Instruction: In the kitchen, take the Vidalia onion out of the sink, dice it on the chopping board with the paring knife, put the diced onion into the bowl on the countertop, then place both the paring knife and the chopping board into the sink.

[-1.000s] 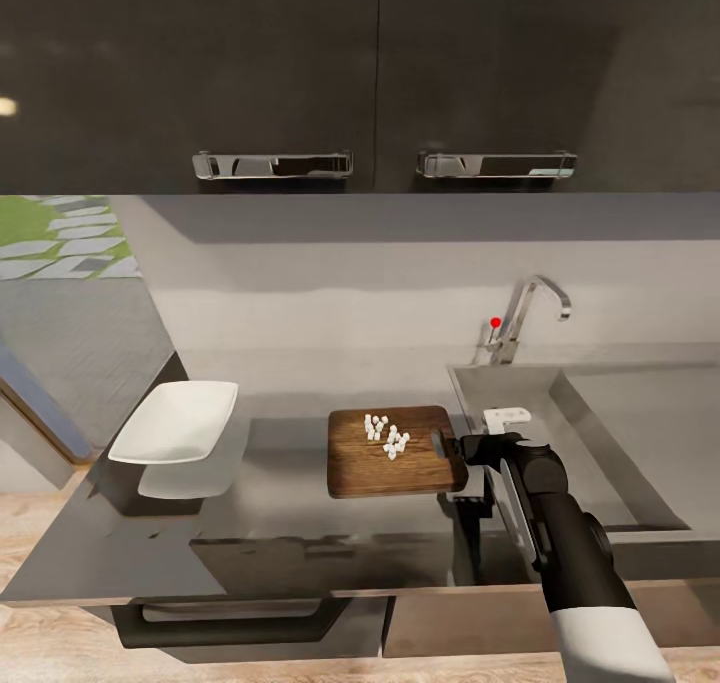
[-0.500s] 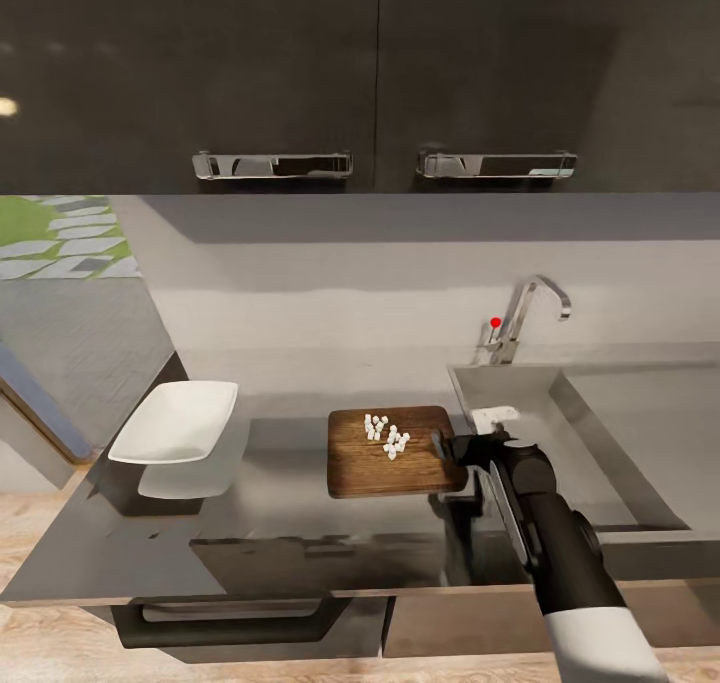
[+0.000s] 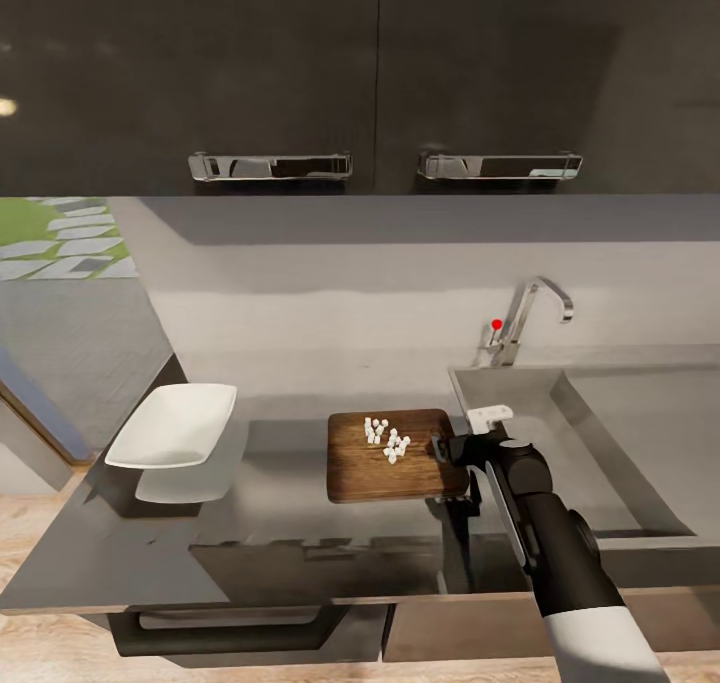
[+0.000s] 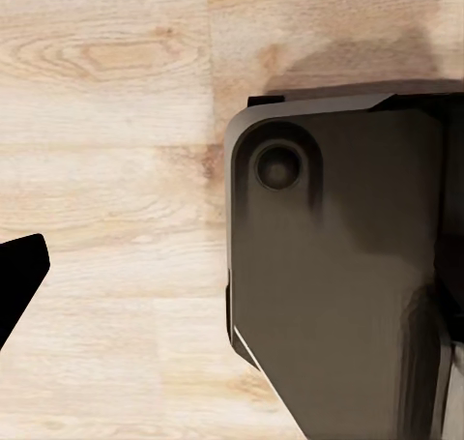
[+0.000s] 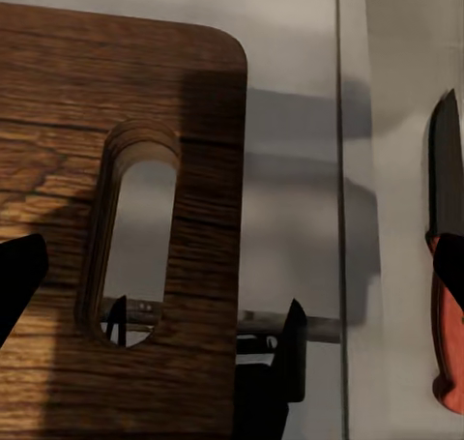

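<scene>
Kitchen: dark cabinets hung over a grey table, with a steel sink at 3 o'clock.
Board: lay flat mid-table, white onion dice on it, slot end toward the sink.
Bowl: at 9 o'clock from the board, well apart.
Knife: lay beside the board's slot end, apart from it.
Right hand: fingers spread at the board's slot end, grasping nothing.
Left hand: state unclear.
</scene>
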Tool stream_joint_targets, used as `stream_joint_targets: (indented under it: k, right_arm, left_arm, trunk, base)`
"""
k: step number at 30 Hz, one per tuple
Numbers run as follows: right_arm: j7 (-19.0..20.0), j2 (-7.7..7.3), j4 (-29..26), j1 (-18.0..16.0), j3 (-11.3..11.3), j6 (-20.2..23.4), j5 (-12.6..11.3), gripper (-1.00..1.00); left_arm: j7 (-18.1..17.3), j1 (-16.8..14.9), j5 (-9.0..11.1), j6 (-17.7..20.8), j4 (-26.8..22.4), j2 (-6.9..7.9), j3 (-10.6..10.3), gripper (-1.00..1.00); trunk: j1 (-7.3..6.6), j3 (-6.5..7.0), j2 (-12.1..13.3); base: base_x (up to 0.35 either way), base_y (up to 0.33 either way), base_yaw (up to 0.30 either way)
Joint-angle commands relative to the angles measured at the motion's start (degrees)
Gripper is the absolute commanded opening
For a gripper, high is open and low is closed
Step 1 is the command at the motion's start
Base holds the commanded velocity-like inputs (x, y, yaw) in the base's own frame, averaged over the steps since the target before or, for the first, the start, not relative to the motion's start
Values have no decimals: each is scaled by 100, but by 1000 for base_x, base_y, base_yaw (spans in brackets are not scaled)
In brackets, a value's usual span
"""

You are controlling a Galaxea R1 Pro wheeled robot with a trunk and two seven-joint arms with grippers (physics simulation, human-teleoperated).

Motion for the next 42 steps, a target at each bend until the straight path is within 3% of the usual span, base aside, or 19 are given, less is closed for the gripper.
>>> stream_joint_targets:
  k: [1,13,20,31,42]
  right_arm:
    - [57,-2,-6,-5,-12,25,66,100]
    - [58,-27,-6,-5,-64,15,70,100]
    - [66,-26,-6,-5,-372,13,61,100]
    - [58,-16,-6,-5,-369,13,35,100]
    - [58,-16,-6,-5,-378,15,35,100]
  left_arm:
    - [37,-11,-43,-40,25,-1,10,100]
    - [37,-11,-43,-40,25,-1,10,100]
    - [31,-11,-43,-40,25,-7,10,100]
    - [29,-11,-43,-40,25,-10,10,100]
    - [29,-11,-43,-40,25,-10,10,100]
  trunk:
    - [3,-11,-12]
    - [3,-11,-12]
    - [3,-11,-12]
    - [3,-13,-12]
    - [3,-100,-12]
  base:
    - [0,0,0]
    - [7,0,0]
    - [61,0,0]
    - [2,0,0]
    - [0,0,0]
